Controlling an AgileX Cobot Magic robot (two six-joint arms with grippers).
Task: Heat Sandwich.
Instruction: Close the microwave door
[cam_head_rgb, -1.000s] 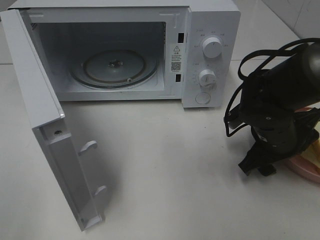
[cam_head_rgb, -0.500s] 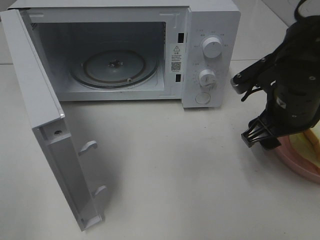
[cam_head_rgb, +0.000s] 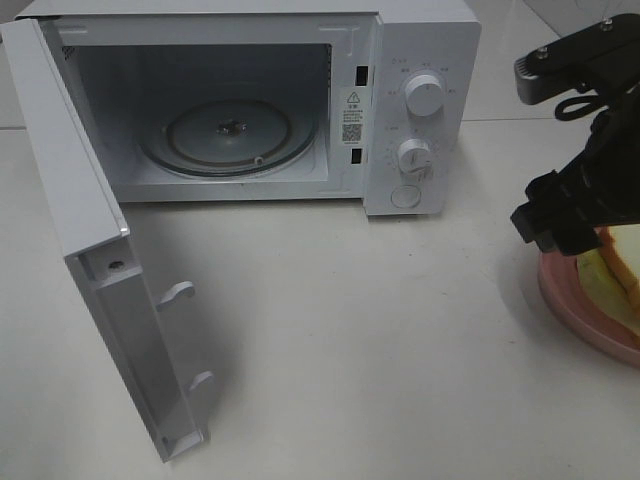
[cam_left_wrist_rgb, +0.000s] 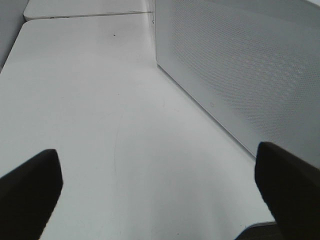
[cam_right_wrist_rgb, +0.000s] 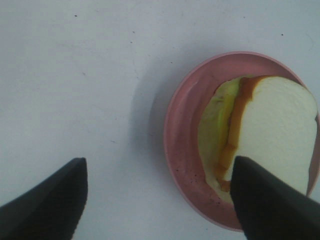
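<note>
White worktop (cam_head_rgb: 350, 330), microwave (cam_head_rgb: 420, 110) at the back with door (cam_head_rgb: 90, 250) swung open toward the left, glass turntable (cam_head_rgb: 228, 135) bare inside. Exterior high view: right arm sits at the right edge, raised, right hand (cam_head_rgb: 560, 215) tilted downward just above the far-left rim of the pink plate (cam_head_rgb: 570, 300); the sandwich (cam_head_rgb: 615, 260) lies on that plate, cut off by the frame edge, so its axis can't be told here. Versus a second ago the arm has lifted and pulled back to the right, uncovering more of plate and sandwich. Left wrist view: left hand (cam_left_wrist_rgb: 160, 185) fingers wide apart, empty, above bare worktop beside the perforated microwave wall. Right wrist view: right hand fingers (cam_right_wrist_rgb: 45, 200) spread apart, holding nothing; one finger overlaps the plate rim, the other is over bare worktop. Sandwich lies flat, white bread up, crust edge with lettuce and yellow filling facing the plate centre.
</note>
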